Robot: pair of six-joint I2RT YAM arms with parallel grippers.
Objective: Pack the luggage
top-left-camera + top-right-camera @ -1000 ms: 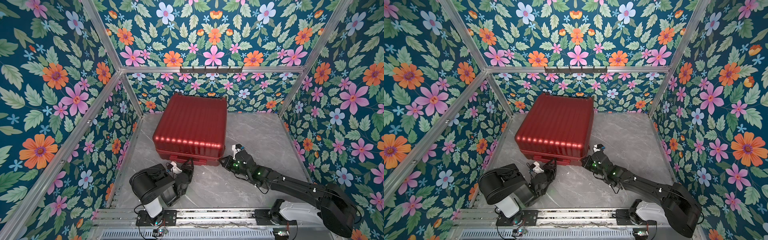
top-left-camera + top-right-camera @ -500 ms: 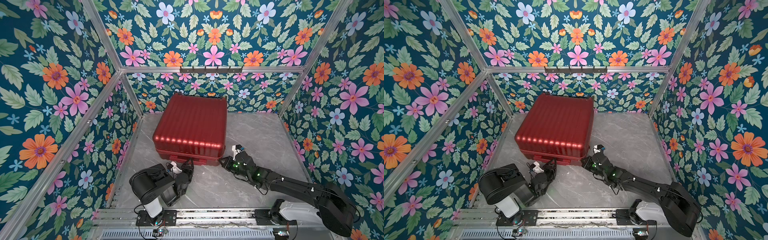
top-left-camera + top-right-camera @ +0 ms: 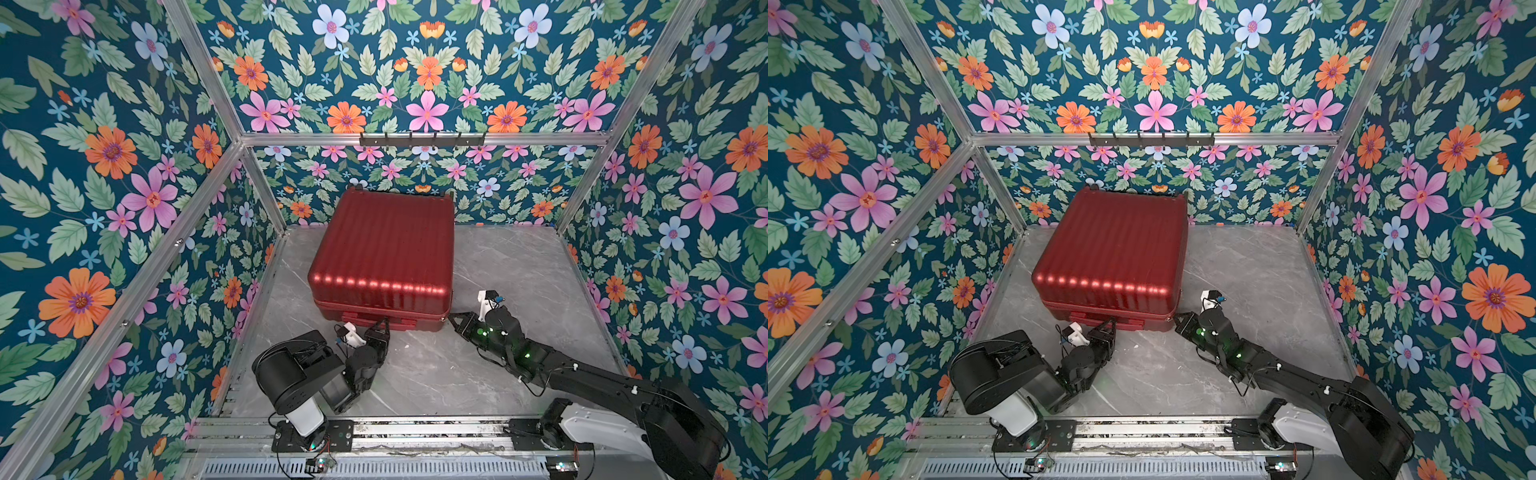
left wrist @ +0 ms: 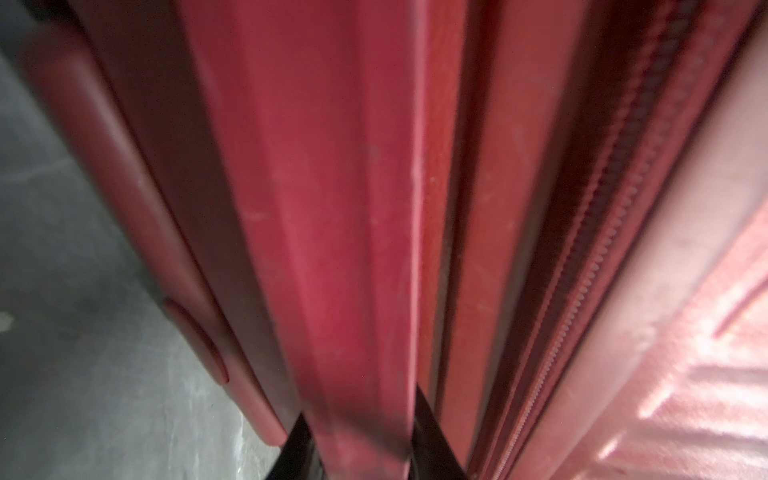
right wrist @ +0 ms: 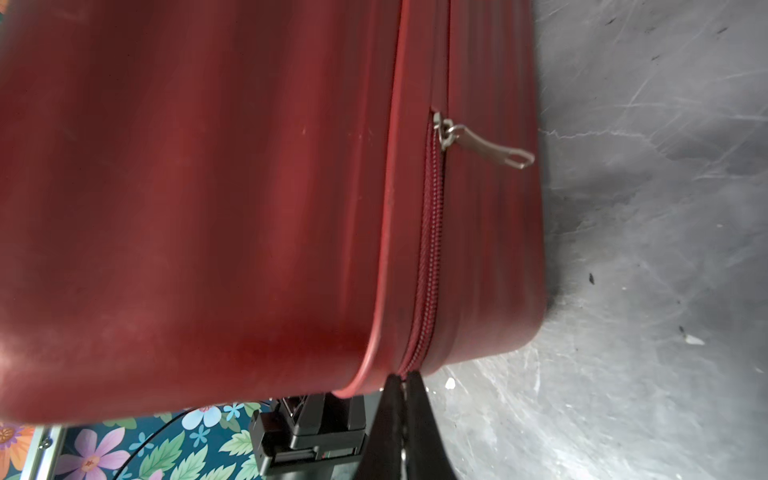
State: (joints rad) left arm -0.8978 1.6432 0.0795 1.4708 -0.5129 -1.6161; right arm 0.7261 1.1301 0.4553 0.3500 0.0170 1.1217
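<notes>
The dark-red ribbed luggage lies flat and closed on the grey marble floor, toward the back left. My left gripper is at its near side. In the left wrist view the left gripper is shut on the red carry handle. My right gripper is shut at the near right corner. In the right wrist view its tips touch the zipper seam. A silver zipper pull hangs free further along that side.
Floral walls with aluminium posts enclose the floor on three sides. A hook rail runs along the back wall. Bare marble lies to the right of the luggage. The arm bases sit on a metal rail at the front.
</notes>
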